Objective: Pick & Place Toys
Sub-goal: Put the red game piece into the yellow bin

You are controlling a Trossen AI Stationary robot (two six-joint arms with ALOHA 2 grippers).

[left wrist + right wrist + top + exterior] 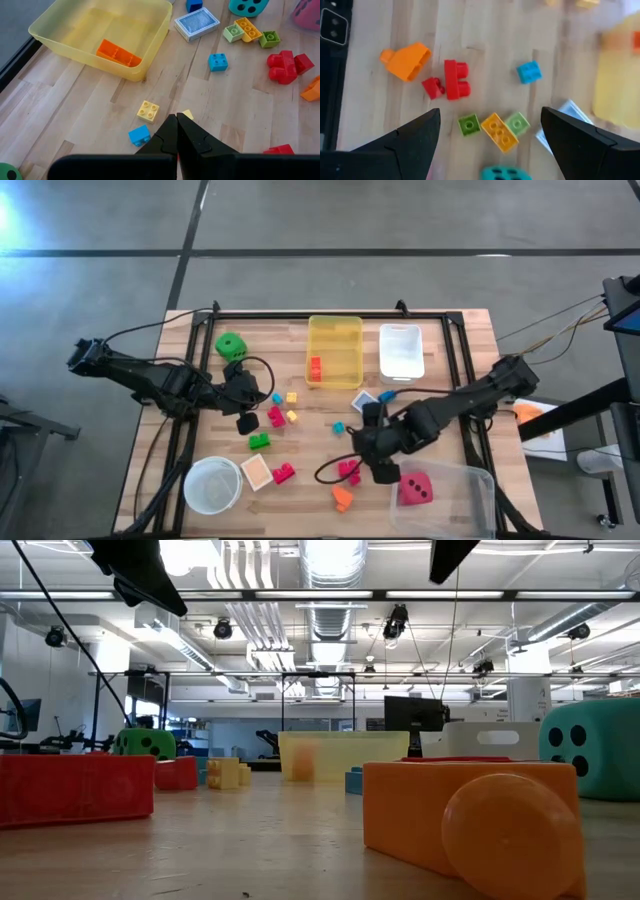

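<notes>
Right tool [490,135] hovering wide open, empty, over yellow-and-green plastic brick cluster [494,127] | left tool [176,131] pinched closed, empty | risking nudging neighbouring red plastic blocks [449,81] while descending

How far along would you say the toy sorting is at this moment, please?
Early. Done: one orange plastic block lies in the yellow translucent bin. In hand: nothing; the right hand hovers open over loose blocks, the left hand is shut, empty. Left: the red block cluster and many others.

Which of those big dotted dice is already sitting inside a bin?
The pink-red die, lying in the clear bin at the table's near right corner. The green die and the teal die both rest on bare wood.
</notes>
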